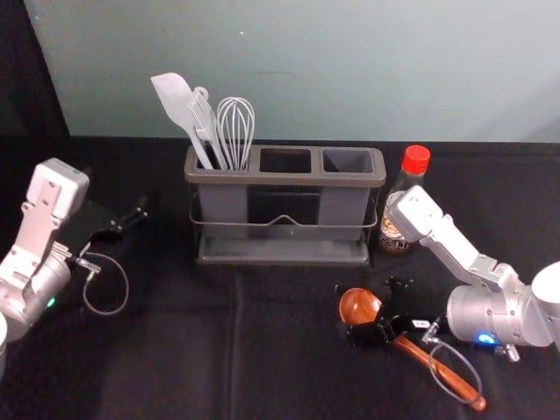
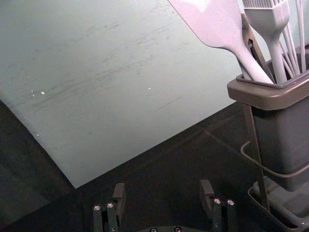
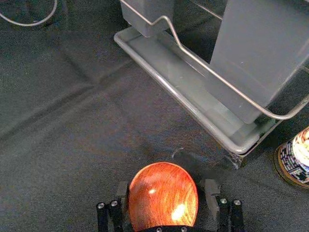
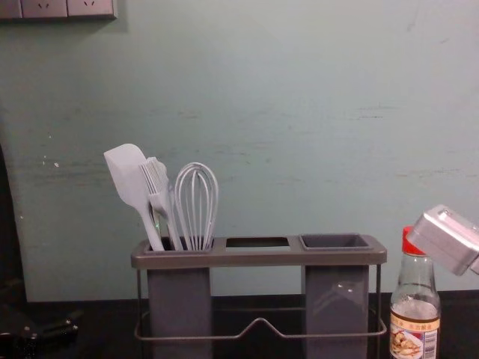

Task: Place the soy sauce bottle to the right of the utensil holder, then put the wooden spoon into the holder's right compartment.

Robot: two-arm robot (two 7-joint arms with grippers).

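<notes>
Wooden spoon (image 1: 357, 306), reddish brown, one: lies on the black cloth (image 1: 175, 359) at the near right, in front of the utensil holder, its handle slanting to the near right and its bowl toward the holder. Right gripper (image 1: 371, 293), one: low over the spoon, fingers released, one at either side of the bowl. Left gripper (image 1: 118, 197), one: parked at the left, well apart from the holder, fingers spread. Utensil holder (image 1: 284, 178), grey, wire-railed: centre; its left compartment carries a pale spatula (image 1: 175, 98), a brush (image 1: 204, 118) and a whisk (image 1: 236, 122). Soy sauce bottle (image 1: 416, 159), red-capped: upright, just beside the holder's right end, partly behind the right arm. Wall (image 1: 350, 70), pale green: far side.
</notes>
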